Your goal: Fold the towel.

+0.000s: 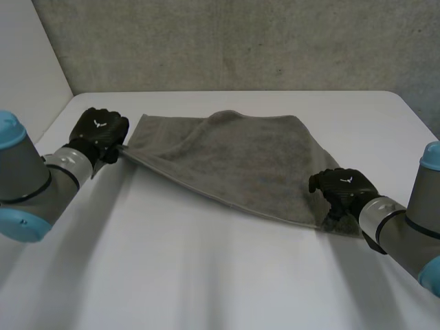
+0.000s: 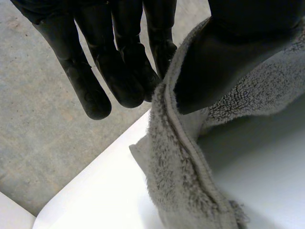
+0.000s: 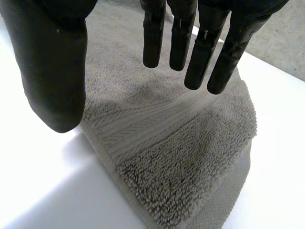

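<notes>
A grey towel (image 1: 240, 155) lies partly folded on the white table (image 1: 206, 275), stretched slantwise between my two hands. My left hand (image 1: 101, 130) is at the towel's far left corner, held well off the table. In the left wrist view the towel's hemmed edge (image 2: 181, 181) is pinched between the thumb (image 2: 228, 52) and the fingers (image 2: 114, 71). My right hand (image 1: 344, 189) hovers over the near right corner. In the right wrist view its fingers (image 3: 200, 52) and thumb (image 3: 52, 71) are straight and spread above the folded towel corner (image 3: 181, 157), holding nothing.
A grey concrete wall (image 1: 240, 41) rises behind the table's far edge, and a white panel (image 1: 27, 62) stands at the far left. Bare table surface lies in front of the towel.
</notes>
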